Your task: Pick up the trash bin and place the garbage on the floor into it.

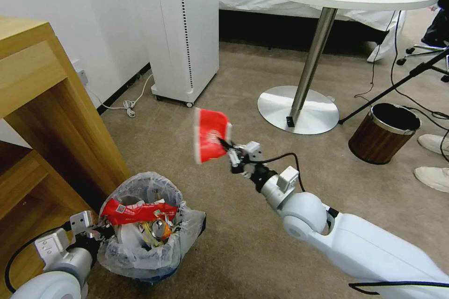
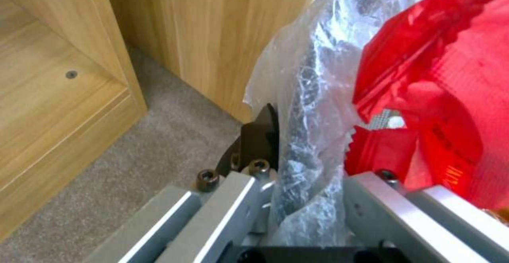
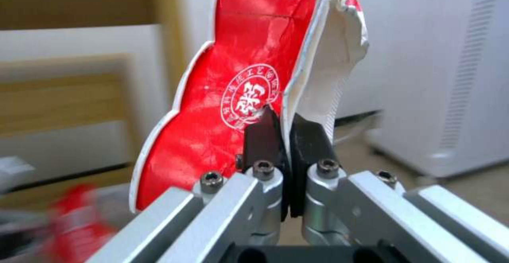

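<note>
The trash bin (image 1: 145, 247), lined with a crinkled whitish bag, stands on the beige floor (image 1: 224, 243) at lower left. It holds garbage: a red wrapper (image 1: 138, 211) and a crushed can (image 1: 159, 229). My left gripper (image 1: 105, 231) is shut on the bin's left rim. In the left wrist view the bag-covered rim (image 2: 307, 96) is pinched in that gripper (image 2: 297, 151), beside the red wrapper (image 2: 440, 76). My right gripper (image 1: 229, 149) is in the air, above and right of the bin, shut on a flattened red-white paper cup (image 1: 210, 135). In the right wrist view, the gripper (image 3: 284, 131) clamps the cup's (image 3: 233, 76) edge.
A wooden cabinet (image 1: 42, 103) stands close on the bin's left. A white floor unit (image 1: 184, 32) and a cable lie behind. The round table's base (image 1: 299, 110), a brown wood-look bin (image 1: 383, 133), a stand leg and a person's shoes (image 1: 432, 142) are to the right.
</note>
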